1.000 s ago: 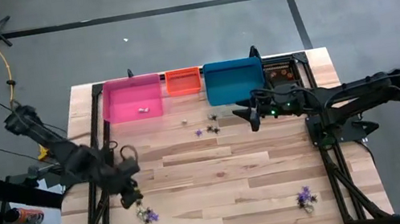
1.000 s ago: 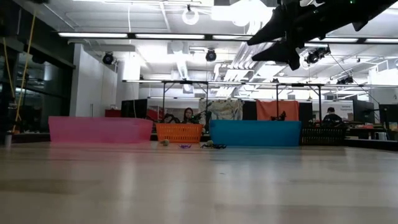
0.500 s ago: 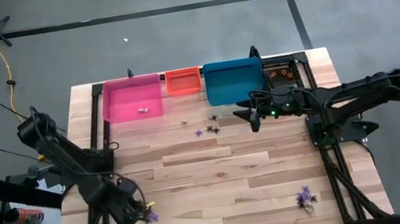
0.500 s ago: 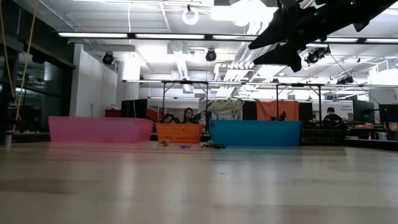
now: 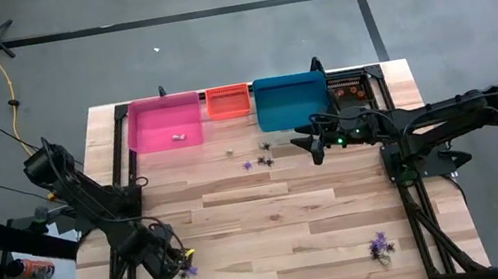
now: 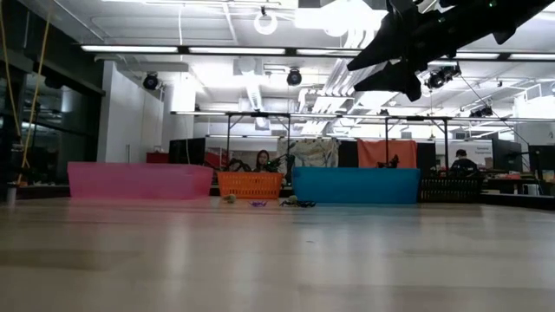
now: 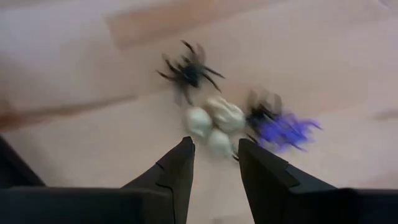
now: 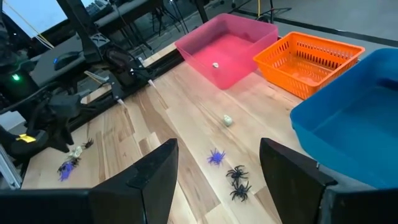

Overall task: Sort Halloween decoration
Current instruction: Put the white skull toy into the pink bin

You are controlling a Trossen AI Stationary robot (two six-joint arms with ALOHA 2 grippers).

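Note:
The Halloween decoration lies in small groups on the wooden table. At the near left, pale whitish trinkets (image 7: 214, 121), two black spiders (image 7: 186, 70) and a purple spider (image 7: 283, 129) form one cluster (image 5: 188, 269). My left gripper (image 5: 175, 267) points down over it, open. Its fingertips (image 7: 214, 148) stand on either side of the nearest pale trinket (image 7: 219, 142), and I see no touch. My right gripper (image 5: 315, 149) hangs open above the table by the blue bin (image 5: 291, 99). Nothing sits between its fingers (image 8: 217, 149).
The pink bin (image 5: 163, 123) holds one pale trinket (image 5: 179, 134). The orange basket (image 5: 228, 100), blue bin and black bin (image 5: 353, 92) line the far edge. Purple and black spiders (image 5: 259, 161) and a pale trinket (image 5: 229, 150) lie before them. Another cluster (image 5: 381, 246) lies near right.
My left gripper has gone down and toward the table's near edge, onto the near-left cluster, and has rolled about its own pointing line. The right arm has kept still.

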